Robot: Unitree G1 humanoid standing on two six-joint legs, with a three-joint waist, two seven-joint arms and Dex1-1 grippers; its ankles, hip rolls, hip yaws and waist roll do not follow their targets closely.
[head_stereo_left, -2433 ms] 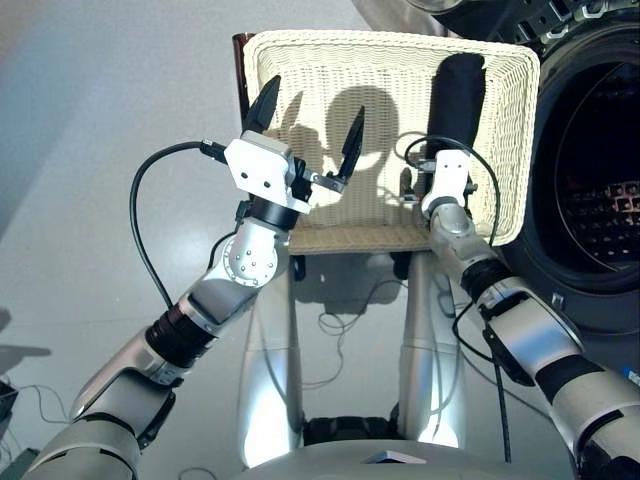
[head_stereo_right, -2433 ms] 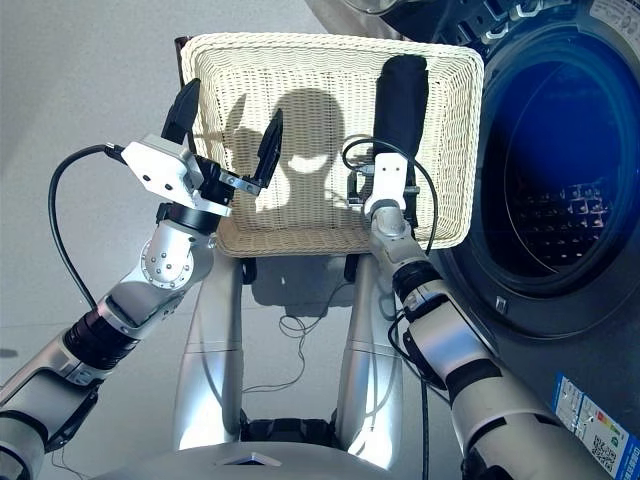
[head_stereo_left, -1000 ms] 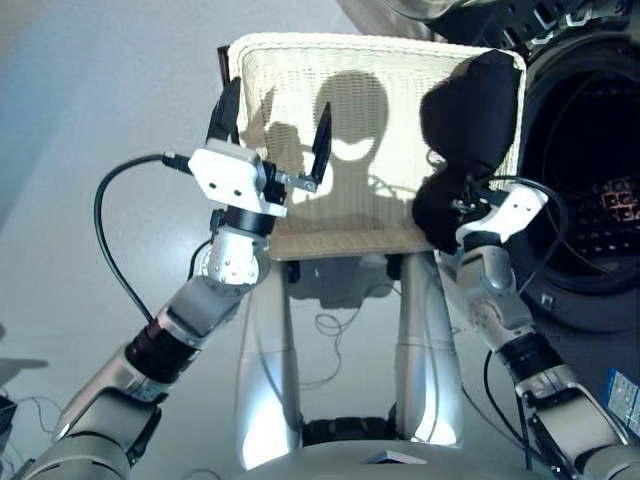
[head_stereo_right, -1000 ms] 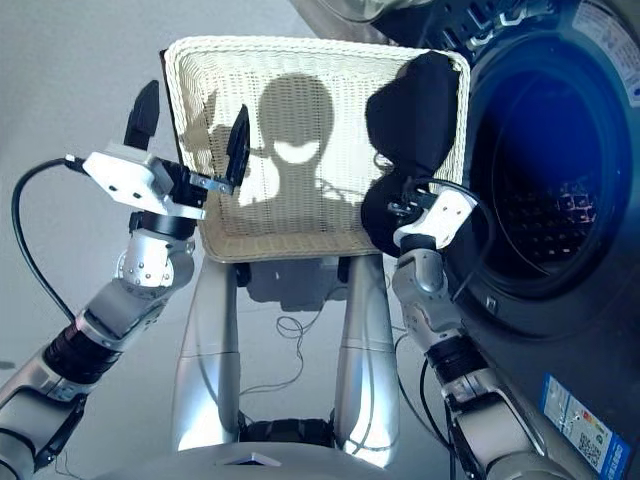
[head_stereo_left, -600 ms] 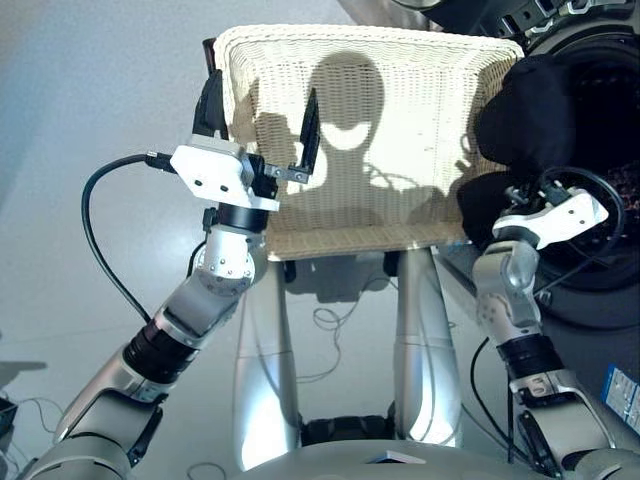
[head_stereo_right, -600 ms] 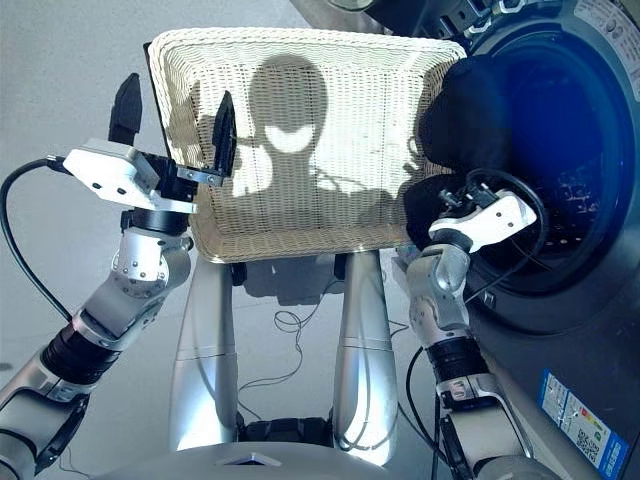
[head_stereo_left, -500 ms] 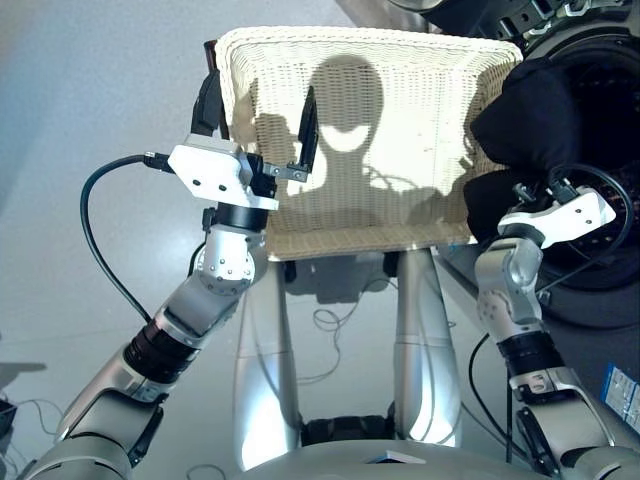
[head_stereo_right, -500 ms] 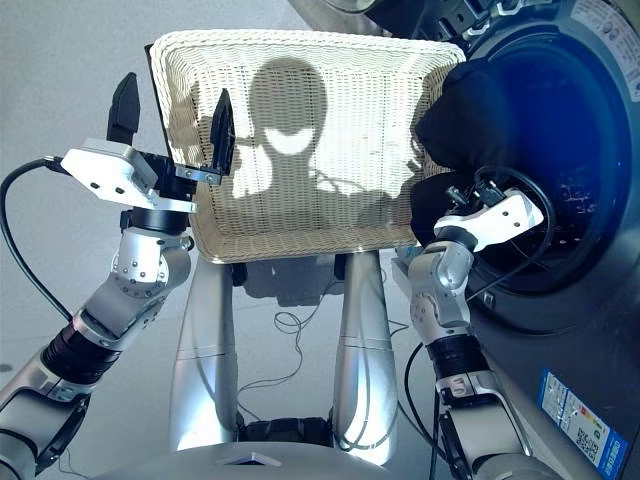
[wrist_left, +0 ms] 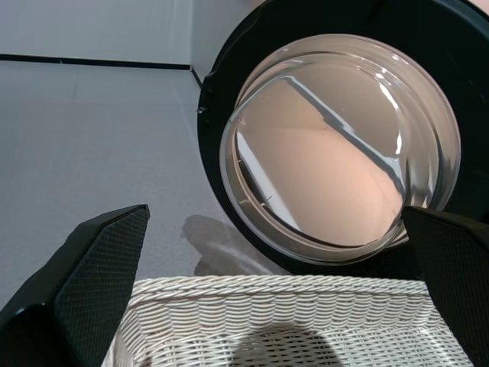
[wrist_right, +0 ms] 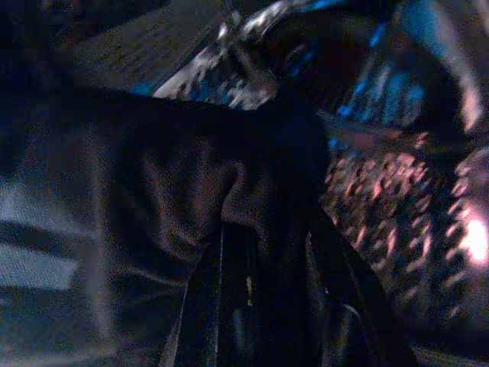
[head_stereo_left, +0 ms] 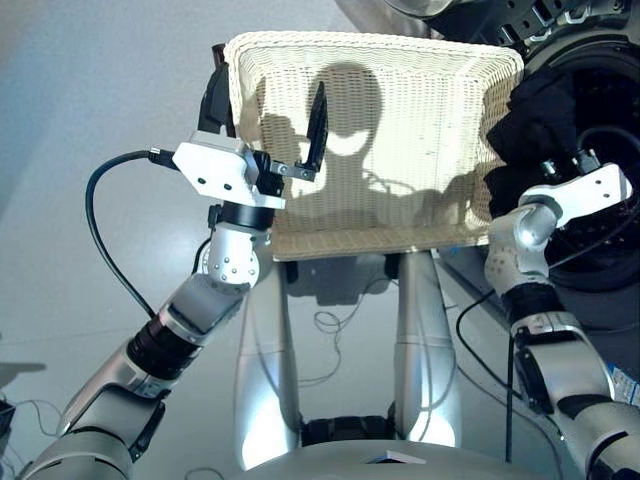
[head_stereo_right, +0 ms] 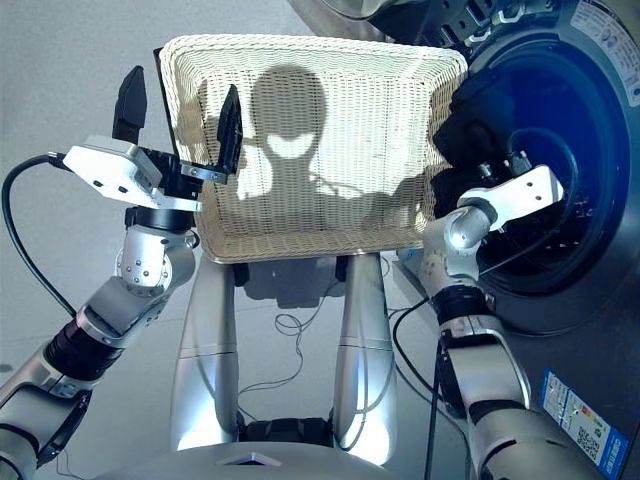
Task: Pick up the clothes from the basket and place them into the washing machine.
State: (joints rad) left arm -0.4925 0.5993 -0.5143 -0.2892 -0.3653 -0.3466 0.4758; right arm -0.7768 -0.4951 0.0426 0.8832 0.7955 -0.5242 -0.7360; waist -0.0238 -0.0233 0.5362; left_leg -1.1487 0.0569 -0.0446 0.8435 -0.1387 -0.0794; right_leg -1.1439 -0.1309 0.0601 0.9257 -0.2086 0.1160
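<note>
The black garment (head_stereo_left: pixel 535 115) has gone from the basket (head_stereo_left: pixel 400 215) to the right, up to the mouth of the washing machine (head_stereo_right: pixel 560 170) — the right gripper (head_stereo_left: pixel 560 165) is clamped on it. The left gripper (head_stereo_left: pixel 268 105) hovers wide apart over the basket's left side. The basket looks bare — only dropping this garment in the drum seems left

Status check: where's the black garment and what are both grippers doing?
Right gripper shut on black garment at washing machine opening. Left gripper open, empty, over basket. Nothing in the way.
</note>
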